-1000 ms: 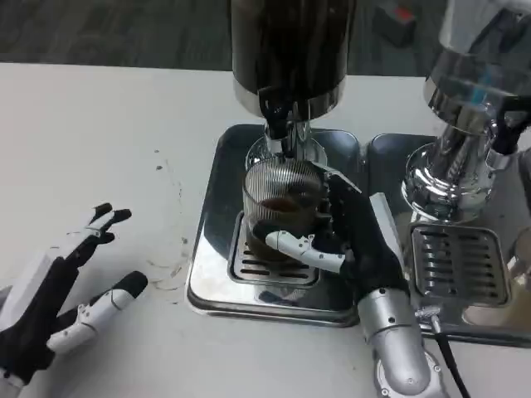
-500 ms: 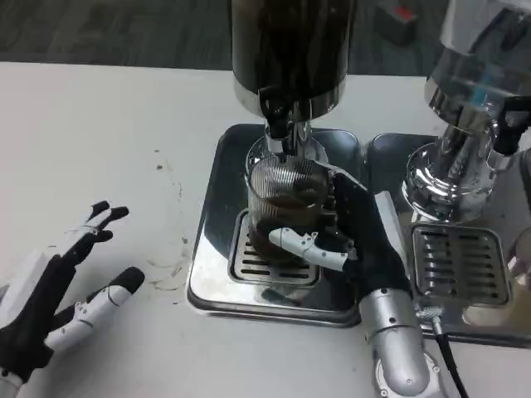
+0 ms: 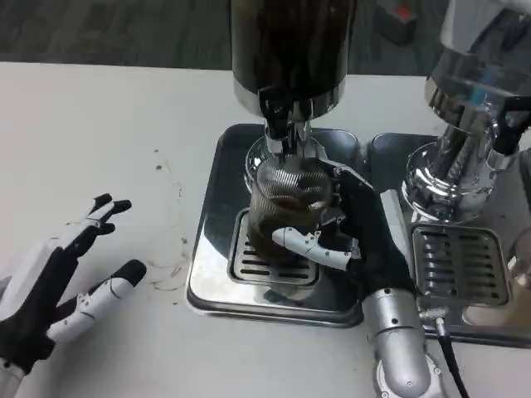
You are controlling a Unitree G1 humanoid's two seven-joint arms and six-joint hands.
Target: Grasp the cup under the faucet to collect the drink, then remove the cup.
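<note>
Holding the ribbed clear glass cup under the black faucet spout so the dark drink collects in it.
Right hand wraps the cup above the steel drip tray; left hand hovers released, fingers spread, above the white bench.

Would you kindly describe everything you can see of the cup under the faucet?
The cup is clear, ribbed glass, with dark drink in its lower part. It is upright, perhaps slightly tilted, directly below the black faucet of the dark dispenser, over the slotted grate of the steel drip tray. The right hand grips it from the right, thumb across its front, fingers around its far side. Whether its base touches the grate is hidden.
</note>
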